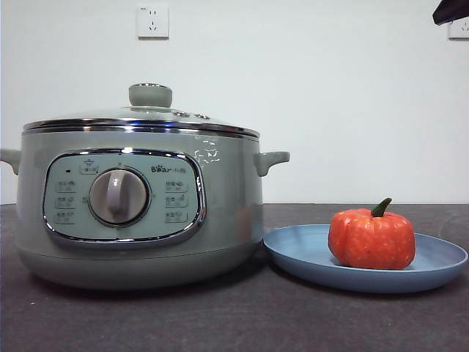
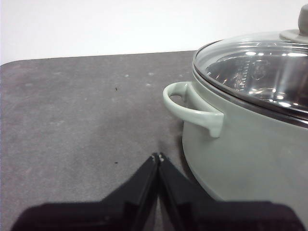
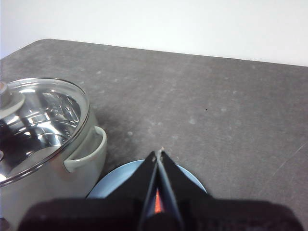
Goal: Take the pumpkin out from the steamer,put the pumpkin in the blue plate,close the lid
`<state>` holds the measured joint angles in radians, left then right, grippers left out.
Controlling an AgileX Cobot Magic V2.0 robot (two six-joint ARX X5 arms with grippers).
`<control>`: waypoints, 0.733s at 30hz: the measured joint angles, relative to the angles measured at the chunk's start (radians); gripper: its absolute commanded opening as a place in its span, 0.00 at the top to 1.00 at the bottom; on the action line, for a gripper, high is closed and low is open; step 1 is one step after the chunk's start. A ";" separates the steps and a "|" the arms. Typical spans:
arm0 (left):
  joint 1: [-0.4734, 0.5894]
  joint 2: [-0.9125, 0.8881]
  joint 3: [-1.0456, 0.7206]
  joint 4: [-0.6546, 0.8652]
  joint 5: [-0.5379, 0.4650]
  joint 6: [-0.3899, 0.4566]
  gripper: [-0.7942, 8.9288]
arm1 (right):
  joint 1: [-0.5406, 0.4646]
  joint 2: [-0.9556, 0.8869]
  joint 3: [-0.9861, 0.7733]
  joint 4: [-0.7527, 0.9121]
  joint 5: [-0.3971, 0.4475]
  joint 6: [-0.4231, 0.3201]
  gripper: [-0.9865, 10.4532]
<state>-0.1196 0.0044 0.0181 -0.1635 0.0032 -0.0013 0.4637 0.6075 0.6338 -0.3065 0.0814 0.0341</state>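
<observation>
Starting at the left, our left gripper hangs beside the steamer, its jaws pressed together on nothing, just off one pale side handle. The steamer stands on the dark surface with the lid seated flat on its chrome rim, so we judge the closing step done. The lid looks to us like rigid glass, fairly heavy and breakable; its squat green knob is the only sensible place to take hold. Moving right, the blue plate sits just beside the steamer's base, and the pumpkin rests upright in it, stem up. We expect the pumpkin to be light and firm, best pinched across its ribbed sides. Above the plate our right gripper hovers, jaws clenched and empty.
</observation>
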 measured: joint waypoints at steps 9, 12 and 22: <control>0.000 0.000 0.000 -0.001 0.000 0.000 0.92 | -0.047 -0.093 -0.004 -0.095 -0.008 -0.058 0.93; 0.000 0.000 0.000 -0.002 0.000 0.000 0.92 | -0.150 -0.180 -0.045 -0.074 -0.055 -0.097 0.93; 0.000 0.000 0.000 -0.006 0.000 0.000 0.92 | -0.457 -0.467 -0.364 0.044 -0.236 -0.144 0.93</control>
<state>-0.1196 0.0044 0.0181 -0.1692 0.0032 -0.0013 0.0071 0.1410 0.2703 -0.2626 -0.1547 -0.1101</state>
